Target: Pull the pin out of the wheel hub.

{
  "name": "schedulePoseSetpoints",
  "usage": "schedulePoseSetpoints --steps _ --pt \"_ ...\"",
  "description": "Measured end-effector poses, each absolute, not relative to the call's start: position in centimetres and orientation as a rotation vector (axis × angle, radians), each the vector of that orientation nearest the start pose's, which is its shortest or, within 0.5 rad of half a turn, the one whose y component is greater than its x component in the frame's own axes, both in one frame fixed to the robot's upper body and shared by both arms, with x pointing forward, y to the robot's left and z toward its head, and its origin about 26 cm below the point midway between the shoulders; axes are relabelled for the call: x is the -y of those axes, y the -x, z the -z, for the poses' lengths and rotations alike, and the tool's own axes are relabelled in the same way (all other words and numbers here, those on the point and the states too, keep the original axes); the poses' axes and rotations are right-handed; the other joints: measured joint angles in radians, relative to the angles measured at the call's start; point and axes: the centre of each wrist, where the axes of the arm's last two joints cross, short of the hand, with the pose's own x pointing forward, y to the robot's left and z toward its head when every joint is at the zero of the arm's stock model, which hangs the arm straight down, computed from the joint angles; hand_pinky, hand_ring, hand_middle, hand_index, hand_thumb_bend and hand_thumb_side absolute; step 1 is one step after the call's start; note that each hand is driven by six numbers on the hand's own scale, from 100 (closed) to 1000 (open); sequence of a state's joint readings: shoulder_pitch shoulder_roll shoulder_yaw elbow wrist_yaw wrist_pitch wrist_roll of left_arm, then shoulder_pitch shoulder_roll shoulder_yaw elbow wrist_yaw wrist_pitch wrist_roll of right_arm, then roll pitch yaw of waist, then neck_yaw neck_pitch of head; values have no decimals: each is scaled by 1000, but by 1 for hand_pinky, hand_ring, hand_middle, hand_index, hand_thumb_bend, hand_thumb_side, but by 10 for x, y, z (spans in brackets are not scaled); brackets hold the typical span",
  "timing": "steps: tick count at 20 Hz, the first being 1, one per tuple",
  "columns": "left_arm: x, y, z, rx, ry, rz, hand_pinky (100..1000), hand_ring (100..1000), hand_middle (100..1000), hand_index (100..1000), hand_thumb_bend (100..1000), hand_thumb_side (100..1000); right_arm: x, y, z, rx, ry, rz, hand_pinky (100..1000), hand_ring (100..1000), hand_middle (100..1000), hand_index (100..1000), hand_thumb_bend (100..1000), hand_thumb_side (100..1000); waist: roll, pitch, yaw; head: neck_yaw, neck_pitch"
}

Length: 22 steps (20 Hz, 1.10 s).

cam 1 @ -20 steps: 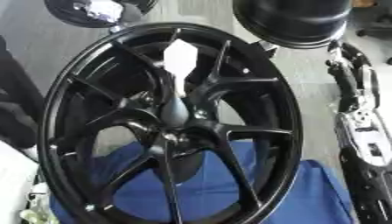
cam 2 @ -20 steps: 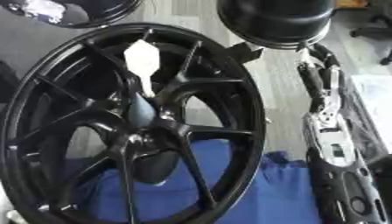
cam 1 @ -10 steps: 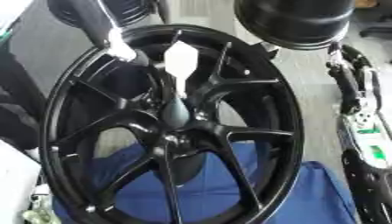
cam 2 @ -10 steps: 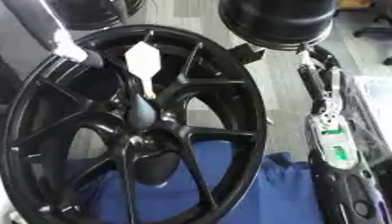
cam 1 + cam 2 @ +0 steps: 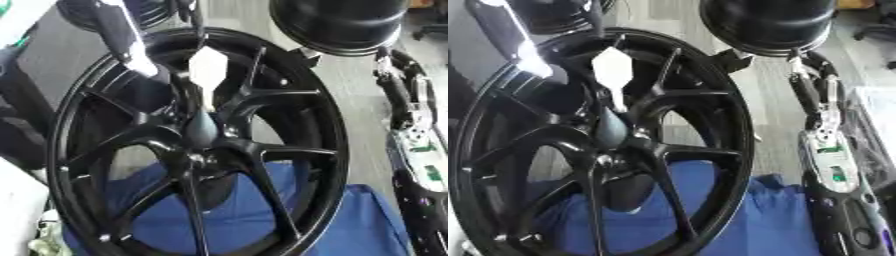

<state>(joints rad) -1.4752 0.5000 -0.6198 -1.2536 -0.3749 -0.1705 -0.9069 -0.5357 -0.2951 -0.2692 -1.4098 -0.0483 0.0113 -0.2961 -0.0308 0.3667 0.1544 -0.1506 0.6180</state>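
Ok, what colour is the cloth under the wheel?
Blue; the cloth under the black wheel shows best in the left eye view.

A blue cloth [image 5: 367,225] lies spread low in the view, creased, stopping short of the lower right corner; a large round black object [image 5: 341,22] with a glossy curved side sits at the top right, cut off by the upper edge; grey floor [image 5: 350,95] shows beneath it and runs down the right side; another dark round shape [image 5: 553,15] sits at the top left, partly out of view; at the lower left corner a white surface [image 5: 17,210] shows, with a small pale crumpled thing [image 5: 48,245] just beside it.
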Motion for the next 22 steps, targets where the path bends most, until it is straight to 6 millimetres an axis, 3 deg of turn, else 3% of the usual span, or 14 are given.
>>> schedulePoseSetpoints --steps 10,22 --pt "-71 -407 -408 -1789 743 -2824 858 830 798 791 405 207 335 -394 -154 1952 448 288 803 728 779 838 279 524 -2 0 -10 1 4" --pt "-77 -433 -397 -1782 816 -2891 859 832 798 795 415 211 329 -396 -157 1963 430 261 802 724 775 835 280 524 1 11 -23 9 4"
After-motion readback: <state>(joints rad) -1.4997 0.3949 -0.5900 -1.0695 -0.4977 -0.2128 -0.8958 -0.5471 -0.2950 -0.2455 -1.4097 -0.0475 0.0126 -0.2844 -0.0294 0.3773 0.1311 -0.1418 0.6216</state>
